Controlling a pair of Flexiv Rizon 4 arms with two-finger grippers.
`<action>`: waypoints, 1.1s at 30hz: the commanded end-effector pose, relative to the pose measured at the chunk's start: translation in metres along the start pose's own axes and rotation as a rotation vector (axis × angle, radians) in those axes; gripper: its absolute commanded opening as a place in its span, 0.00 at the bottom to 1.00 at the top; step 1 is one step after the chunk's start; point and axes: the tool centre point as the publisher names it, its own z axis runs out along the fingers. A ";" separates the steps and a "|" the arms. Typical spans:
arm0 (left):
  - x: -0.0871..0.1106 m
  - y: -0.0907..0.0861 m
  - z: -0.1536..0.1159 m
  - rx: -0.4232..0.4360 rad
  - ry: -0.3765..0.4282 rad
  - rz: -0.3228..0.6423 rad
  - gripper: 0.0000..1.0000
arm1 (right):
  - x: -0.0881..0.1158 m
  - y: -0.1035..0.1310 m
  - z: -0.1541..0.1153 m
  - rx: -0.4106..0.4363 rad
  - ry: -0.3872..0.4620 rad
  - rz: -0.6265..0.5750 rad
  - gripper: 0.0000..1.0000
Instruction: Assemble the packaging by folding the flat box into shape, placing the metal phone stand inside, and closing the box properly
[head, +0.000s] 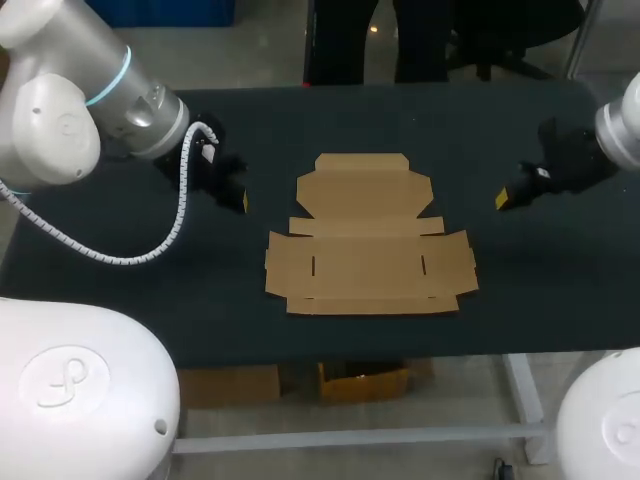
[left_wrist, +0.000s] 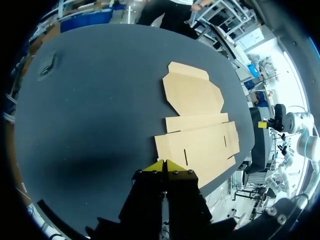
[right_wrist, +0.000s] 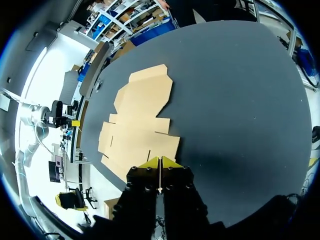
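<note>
A flat, unfolded brown cardboard box (head: 368, 238) lies in the middle of the black table (head: 120, 300). My left gripper (head: 243, 202) hangs above the table to the left of the box, shut on nothing. In the left wrist view its yellow tips (left_wrist: 164, 165) meet, with the box (left_wrist: 197, 120) ahead of them. My right gripper (head: 502, 200) hovers to the right of the box, shut and empty too. Its tips (right_wrist: 160, 162) touch each other in the right wrist view, the box (right_wrist: 138, 118) lying ahead. A metal phone stand shows at the table's far left corner in the left wrist view.
A white cable (head: 150, 245) loops from my left arm over the table's left part. The table's front edge (head: 400, 356) runs just below the box.
</note>
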 end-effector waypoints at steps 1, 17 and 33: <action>0.001 0.000 -0.001 -0.002 -0.008 -0.002 0.00 | 0.000 0.000 -0.002 0.003 0.004 0.000 0.00; -0.003 -0.007 0.009 -0.009 -0.006 -0.012 0.00 | -0.001 0.001 0.001 -0.005 0.000 -0.003 0.00; 0.004 -0.017 0.038 0.017 -0.035 0.090 0.00 | -0.013 0.009 0.023 -0.039 0.012 -0.073 0.00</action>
